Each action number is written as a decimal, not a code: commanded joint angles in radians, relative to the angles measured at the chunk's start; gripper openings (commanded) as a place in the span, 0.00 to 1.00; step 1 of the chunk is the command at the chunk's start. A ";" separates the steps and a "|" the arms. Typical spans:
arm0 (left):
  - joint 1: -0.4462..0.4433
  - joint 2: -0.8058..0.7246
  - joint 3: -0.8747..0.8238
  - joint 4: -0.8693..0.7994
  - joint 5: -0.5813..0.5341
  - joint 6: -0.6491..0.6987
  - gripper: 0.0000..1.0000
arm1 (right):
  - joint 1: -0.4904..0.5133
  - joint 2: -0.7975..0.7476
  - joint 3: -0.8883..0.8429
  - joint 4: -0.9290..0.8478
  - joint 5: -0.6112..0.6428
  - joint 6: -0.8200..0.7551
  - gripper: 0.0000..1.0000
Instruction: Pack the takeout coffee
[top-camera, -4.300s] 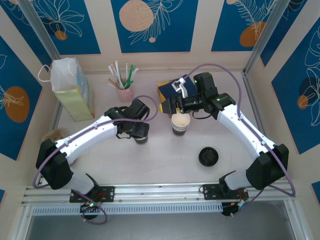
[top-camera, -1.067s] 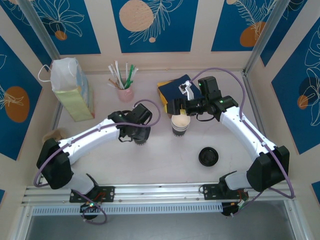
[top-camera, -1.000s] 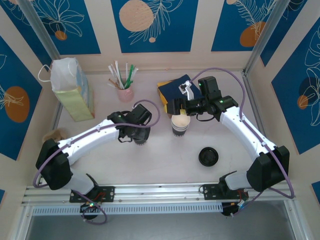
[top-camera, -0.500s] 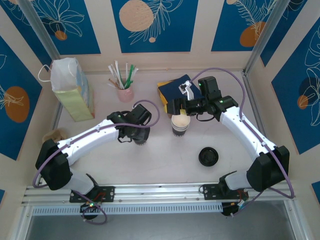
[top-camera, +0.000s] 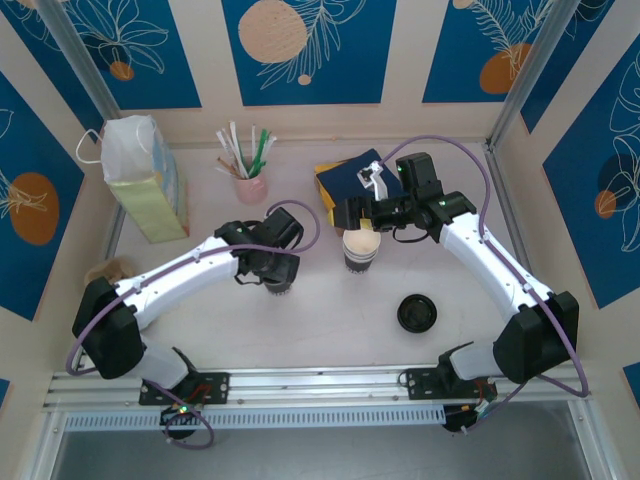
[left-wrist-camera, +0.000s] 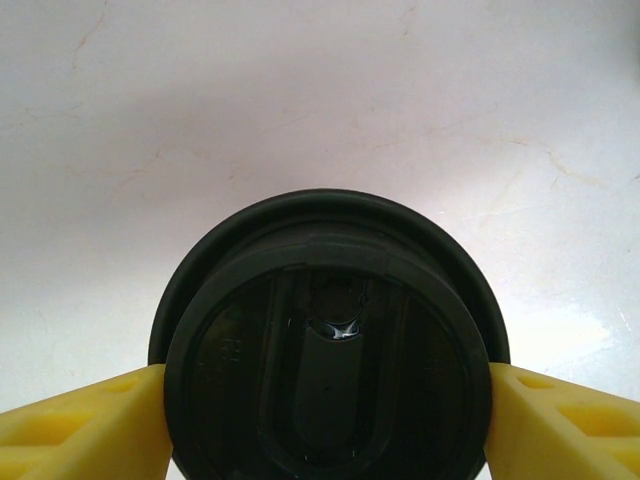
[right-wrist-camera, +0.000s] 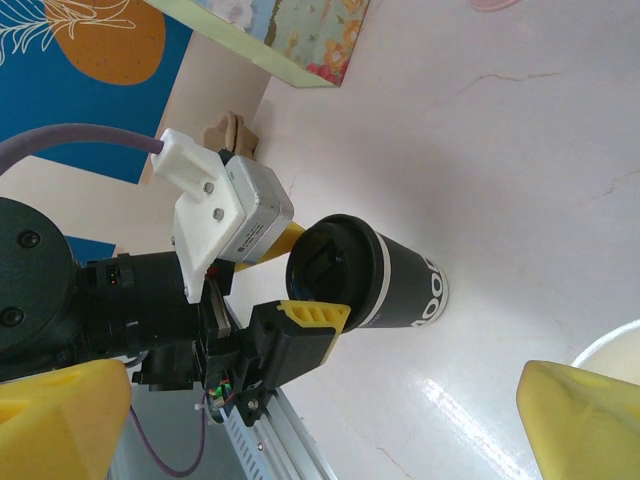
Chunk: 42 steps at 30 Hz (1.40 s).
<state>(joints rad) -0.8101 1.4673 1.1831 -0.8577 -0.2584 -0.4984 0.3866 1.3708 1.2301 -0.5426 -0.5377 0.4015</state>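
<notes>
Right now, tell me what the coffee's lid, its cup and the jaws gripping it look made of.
Lid: moulded black plastic, semi-gloss; crisp ridges, a glint. Cup: probably coated paper, dark, white print; uncertain. Jaws: yellow plastic, matte, with hollow cells, likely printed.

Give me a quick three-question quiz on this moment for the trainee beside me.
1. True or false: the left gripper is shut on the takeout coffee.
2. Where does the loose black lid lie? A: inside the paper bag. B: on the table, in front of the right arm. C: on top of the napkins.
3. Fill the gap: the right gripper, near the striped cup, is ___.
Key: 1 true; 2 B; 3 open.
</notes>
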 joint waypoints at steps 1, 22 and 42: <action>-0.010 0.011 0.036 -0.039 0.007 0.003 0.76 | 0.006 0.005 0.002 0.001 -0.012 0.002 0.99; -0.003 -0.043 0.115 -0.073 -0.004 -0.022 0.84 | 0.025 0.031 0.031 -0.010 0.003 0.011 0.97; 0.260 -0.260 -0.136 0.060 0.270 -0.100 0.69 | 0.251 0.229 0.191 -0.077 0.128 0.059 0.56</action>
<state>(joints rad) -0.5903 1.2392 1.0859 -0.8413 -0.0875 -0.5785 0.6067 1.5719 1.3804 -0.5774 -0.4385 0.4538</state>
